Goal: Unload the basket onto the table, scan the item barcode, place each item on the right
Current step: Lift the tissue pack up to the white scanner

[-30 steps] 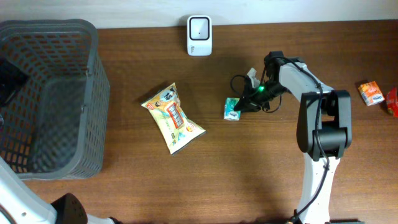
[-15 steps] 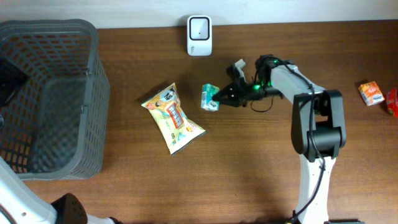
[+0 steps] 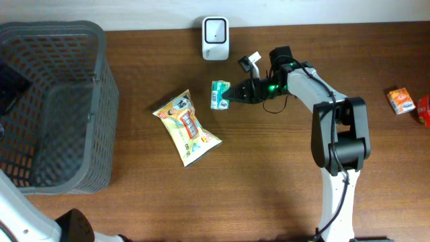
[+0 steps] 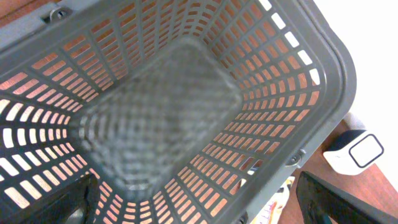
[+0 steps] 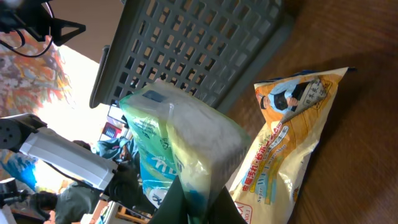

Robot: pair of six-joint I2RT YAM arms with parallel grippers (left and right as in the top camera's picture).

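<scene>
A small green and white packet [image 3: 219, 94] is pinched by my right gripper [image 3: 232, 96], held just below the white barcode scanner [image 3: 215, 38] at the table's back edge. The right wrist view fills with the same packet [image 5: 180, 143], its dark fingers [image 5: 177, 205] shut on its lower end. My left gripper [image 4: 199, 205] hangs open over the grey basket [image 4: 161, 118], with only the dark fingertips [image 4: 348, 202] showing at the frame's bottom corners and nothing between them.
A yellow snack bag [image 3: 186, 126] lies flat left of the held packet. The grey mesh basket [image 3: 54, 107] fills the left side. An orange box [image 3: 401, 101] and a red item [image 3: 424, 109] sit at the far right edge.
My right gripper has carried the green packet leftward and toward the back, from mid-table to just below the scanner. The left gripper has not moved.
</scene>
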